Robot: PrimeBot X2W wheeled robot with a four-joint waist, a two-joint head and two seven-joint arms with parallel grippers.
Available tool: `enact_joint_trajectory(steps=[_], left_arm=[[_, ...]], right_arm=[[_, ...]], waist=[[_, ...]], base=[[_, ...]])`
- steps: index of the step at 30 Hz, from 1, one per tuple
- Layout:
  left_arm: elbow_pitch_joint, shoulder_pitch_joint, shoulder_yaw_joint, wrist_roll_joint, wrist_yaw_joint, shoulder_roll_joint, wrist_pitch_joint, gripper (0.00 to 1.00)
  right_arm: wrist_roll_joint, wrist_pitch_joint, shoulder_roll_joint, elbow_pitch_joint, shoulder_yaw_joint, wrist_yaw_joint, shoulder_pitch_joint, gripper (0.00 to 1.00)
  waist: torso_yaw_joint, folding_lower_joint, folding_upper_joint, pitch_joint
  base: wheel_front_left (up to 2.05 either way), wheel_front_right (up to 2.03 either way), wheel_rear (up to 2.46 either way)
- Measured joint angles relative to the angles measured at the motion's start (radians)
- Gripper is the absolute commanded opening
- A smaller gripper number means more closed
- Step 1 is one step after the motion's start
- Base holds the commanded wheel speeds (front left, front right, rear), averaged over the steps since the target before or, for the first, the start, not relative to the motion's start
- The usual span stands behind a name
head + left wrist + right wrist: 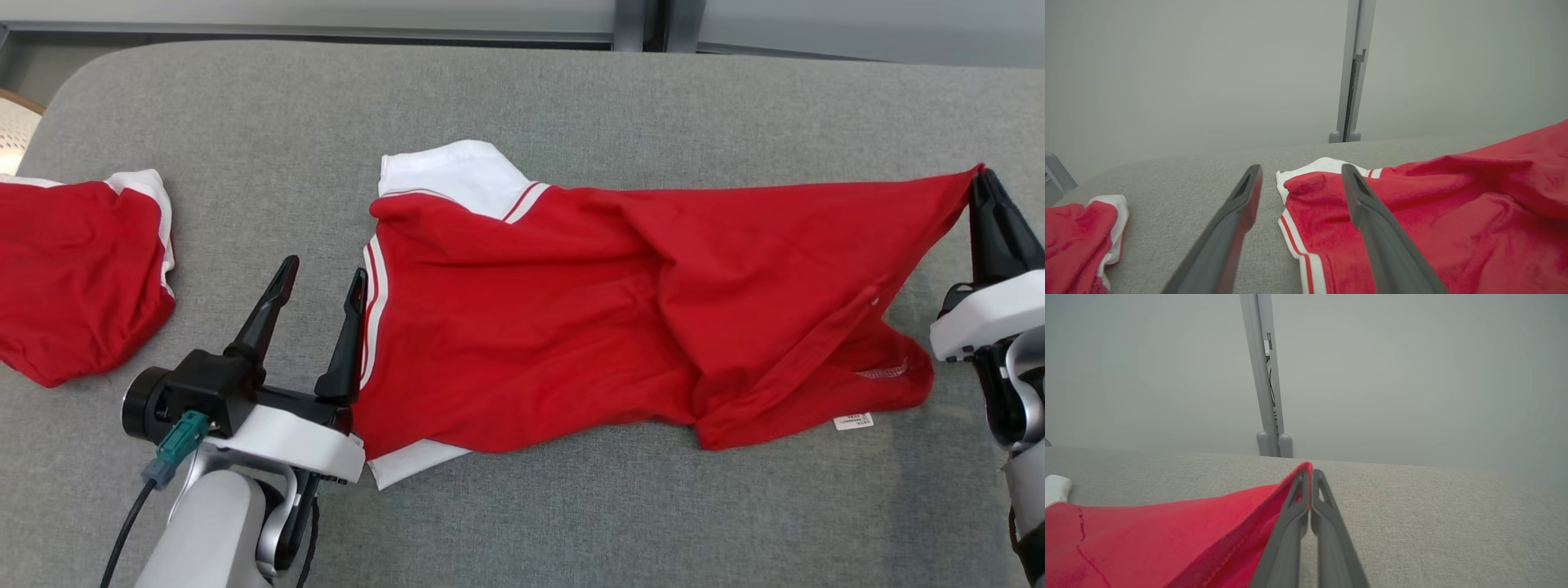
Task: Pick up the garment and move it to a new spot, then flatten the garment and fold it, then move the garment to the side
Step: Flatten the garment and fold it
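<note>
Fingers (pixel 265 314) of the left gripper (pixel 322 273) stand wide and empty, low over the grey worktop (pixel 571 98). A second red piece (pixel 73 278) lies well apart on their left, and the garment's (pixel 571 327) striped white edge (pixel 374 302) is just beside their right tip. The garment sprawls across the middle, rumpled, with slack folds running toward its right end. There the right gripper (pixel 982 178) is pinched tight on a red corner, raised off the surface and pulled taut.

This looks like the flattening step. Next, the left fingers probably need to shift onto the striped edge and close, so both ends can be drawn apart. Bare worktop lies behind and in front of the garment. Its right edge is out of sight, so room for pulling that way is uncertain.
</note>
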Motion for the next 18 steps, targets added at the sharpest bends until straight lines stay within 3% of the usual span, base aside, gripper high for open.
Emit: enact_joint_trajectory(steps=[1,2,10,18], left_arm=[[0.001,-0.002,0.0,0.002,-0.001,0.0,0.0,1.0],[0.0,-0.006,0.001,0.003,-0.004,-0.001,0.0,1.0],[0.002,-0.014,0.013,0.014,-0.008,-0.01,0.0,1.0],[0.015,0.017,0.031,0.02,-0.008,-0.007,0.0,1.0]], right_arm=[[-0.002,-0.006,-0.002,0.019,-0.002,0.0,-0.016,0.39],[-0.002,-0.016,-0.003,0.037,-0.002,0.0,-0.029,1.0],[-0.016,-0.101,0.01,0.153,-0.017,0.0,-0.069,1.0],[-0.049,-0.151,0.052,0.044,-0.032,0.0,0.079,1.0]], waist=[[0.0,0.0,0.0,0.006],[0.0,0.0,0.0,0.012],[-0.014,0.0,0.0,0.031],[-0.046,0.0,0.0,-0.018]], base=[[0.0,0.0,0.0],[0.0,0.0,0.0],[0.0,0.0,0.0],[0.0,0.0,0.0]])
